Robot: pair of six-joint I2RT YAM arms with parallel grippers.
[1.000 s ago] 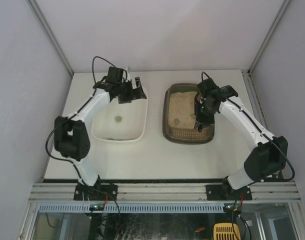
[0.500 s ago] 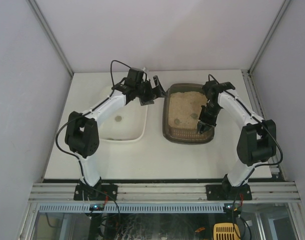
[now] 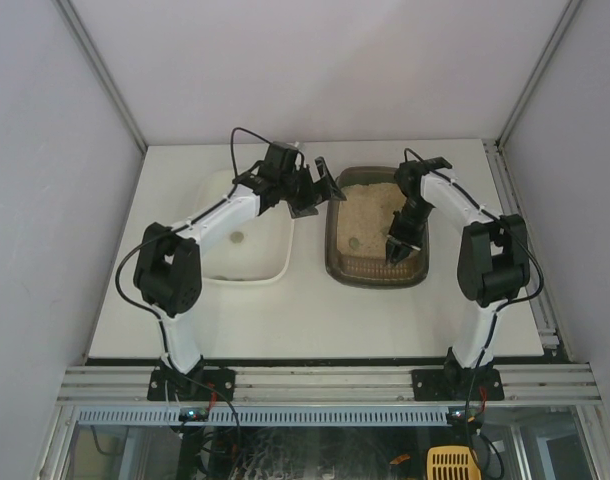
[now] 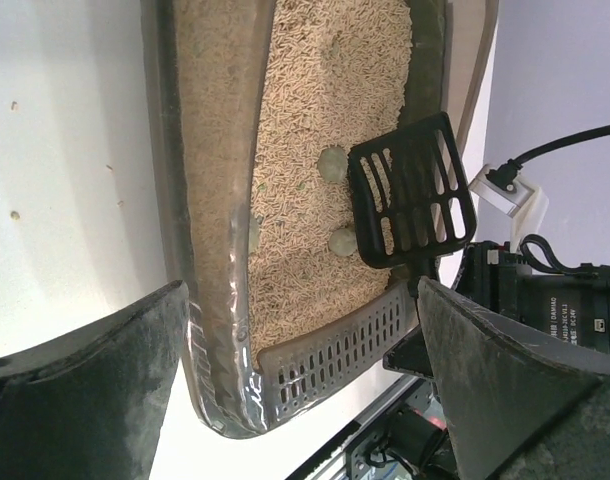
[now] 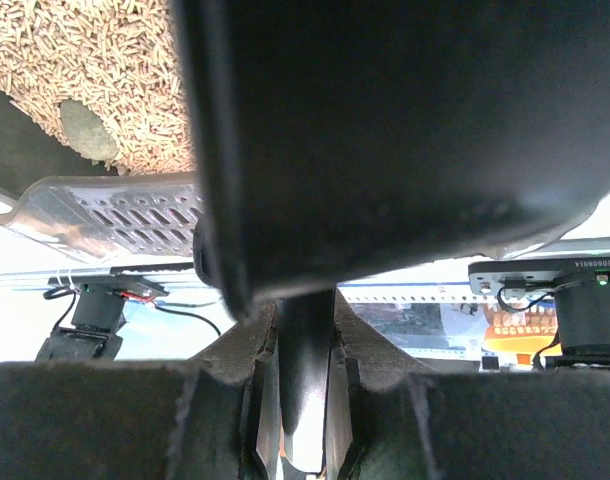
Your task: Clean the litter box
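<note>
The litter box [image 3: 333, 262] is a dark tray of beige litter [image 4: 315, 90] right of centre. Two greenish clumps [image 4: 332, 165] lie in the litter beside a black slotted scoop [image 4: 415, 190]. My right gripper [image 3: 403, 232] hangs over the box's near right part, shut on the scoop [image 3: 395, 252]. The scoop's handle [image 5: 307, 390] sits clamped between the jaws, and its back fills the top of the right wrist view. My left gripper [image 3: 320, 192] hovers open over the box's far left rim, with nothing between its fingers [image 4: 95, 390].
A white tray [image 3: 275, 262] with a small clump [image 3: 237, 237] lies left of the litter box. A perforated grey strip [image 4: 335, 340] lines the box's near end. Walls enclose the table on three sides, and a metal rail [image 3: 325, 382] runs along the near edge.
My left gripper has swung right, from over the white tray to the litter box's left rim. The right arm has folded inward, its scoop staying over the near right litter.
</note>
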